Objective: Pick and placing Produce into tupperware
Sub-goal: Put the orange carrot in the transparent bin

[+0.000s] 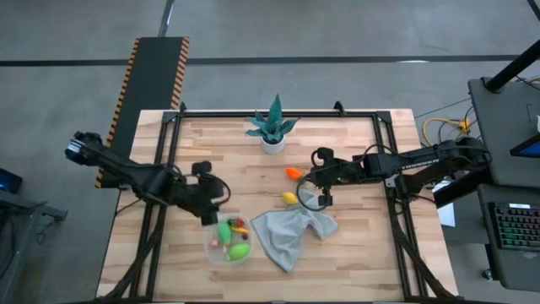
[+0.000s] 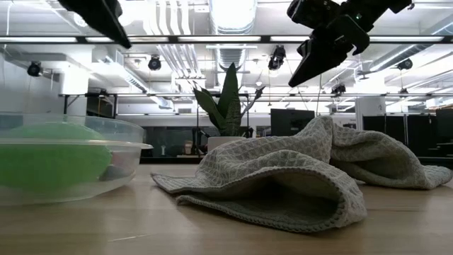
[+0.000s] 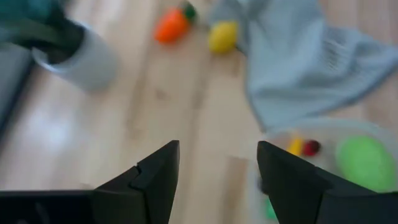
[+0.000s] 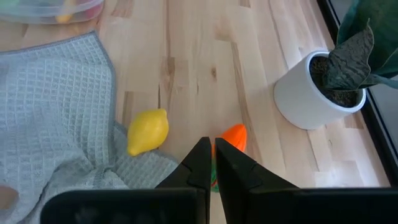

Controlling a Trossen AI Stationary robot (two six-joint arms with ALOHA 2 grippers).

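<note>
The clear tupperware tub [image 1: 228, 243] stands near the table's front, left of centre. Green [image 1: 239, 251], yellow and red produce lies in it [image 3: 360, 158]. An orange piece [image 1: 293, 173] and a yellow piece [image 1: 289, 198] lie on the wood at mid-table [image 4: 148, 130]. My left gripper [image 1: 217, 206] hangs part open high above the table, near the tub's far left side, nothing between its fingers [image 3: 217, 171]. My right gripper [image 4: 211, 165] is shut and empty. It hovers high above the table, right of the orange piece [image 4: 234, 138].
A grey waffle cloth [image 1: 291, 232] lies crumpled right of the tub, one corner touching the yellow piece. A spiky teal plant in a white pot [image 1: 272, 131] stands at the far middle. Bare wood lies left of the plant and along the front edge.
</note>
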